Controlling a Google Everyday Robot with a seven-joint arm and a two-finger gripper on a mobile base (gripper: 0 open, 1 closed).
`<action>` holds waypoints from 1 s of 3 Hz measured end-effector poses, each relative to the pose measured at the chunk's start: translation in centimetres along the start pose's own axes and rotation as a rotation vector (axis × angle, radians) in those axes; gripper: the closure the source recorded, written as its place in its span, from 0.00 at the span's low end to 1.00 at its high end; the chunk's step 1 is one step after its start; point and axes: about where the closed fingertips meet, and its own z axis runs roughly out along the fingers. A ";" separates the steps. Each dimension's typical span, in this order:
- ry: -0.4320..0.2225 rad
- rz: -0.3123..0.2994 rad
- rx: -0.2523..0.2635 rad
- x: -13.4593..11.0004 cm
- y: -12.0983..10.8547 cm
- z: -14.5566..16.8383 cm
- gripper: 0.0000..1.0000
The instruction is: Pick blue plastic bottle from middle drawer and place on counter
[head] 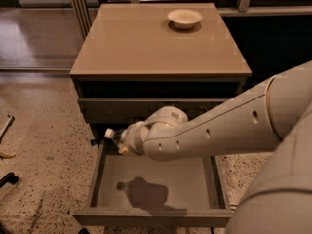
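The middle drawer point(191, 180) is pulled open below the counter point(141, 43), and its grey floor is bare apart from a shadow. My gripper point(124, 141) is at the end of the white arm, over the back left part of the drawer. It is shut on the blue plastic bottle point(113, 135), a small clear bottle whose white cap points left. The bottle hangs above the drawer floor and below the closed top drawer front point(117, 109). The wrist hides most of the bottle's body.
A small white bowl point(184, 18) sits at the back right of the counter. My arm's large white links point(273, 130) fill the right side. Speckled floor point(44, 145) lies to the left, with dark objects at its left edge.
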 end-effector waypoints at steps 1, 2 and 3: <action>0.083 -0.307 -0.074 -0.9 4.2 -0.7 1.00; 0.171 -0.349 -0.052 -2.6 0.4 -5.0 1.00; 0.172 -0.346 -0.043 -2.6 0.1 -5.1 1.00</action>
